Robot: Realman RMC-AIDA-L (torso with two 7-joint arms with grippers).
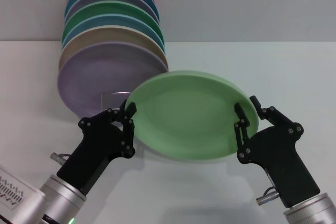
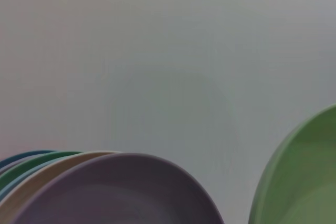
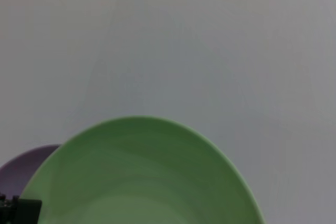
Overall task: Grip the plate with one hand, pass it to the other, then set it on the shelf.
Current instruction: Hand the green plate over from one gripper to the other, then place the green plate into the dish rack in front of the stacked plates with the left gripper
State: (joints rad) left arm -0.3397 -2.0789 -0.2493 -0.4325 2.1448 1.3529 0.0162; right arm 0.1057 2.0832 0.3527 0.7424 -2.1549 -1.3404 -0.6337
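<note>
Head view: the plate (image 1: 191, 114), light pastel green, is held up over the white tabletop (image 1: 294, 72), tilted so its hollow faces the camera. The left gripper (image 1: 128, 116) clamps its left rim, one finger in front of the edge and one behind. The right gripper (image 1: 247, 114) is opening at the right rim, fingers apart on either side of the edge. Both arms come up from the bottom corners, with the plate between them. Behind and to the left stands a row of plates (image 1: 113, 30) on edge, leaning back: lavender plate (image 1: 100, 74) in front, then beige, blue, darker emerald green, grey-lavender, teal and red at the back. A bit of the shelf (image 1: 113, 99), thin wire, shows in front of the lavender plate's lower part and beside the pastel plate's left edge; the rest is hidden. The held plate overlaps the lavender one from this angle; I cannot tell if they touch.

Left wrist view: the plate's rim (image 2: 299, 177) fills one corner. The lavender plate (image 2: 121, 192) sits near, the beige and green edges stacked behind it. Own fingers not visible here.

Right wrist view: the plate (image 3: 142, 177) takes up the near part of the picture, hollow side up. A sliver of the lavender plate (image 3: 26, 169) peeks out behind it. A dark bit of the left gripper (image 3: 20, 209) shows at the plate's far rim.
</note>
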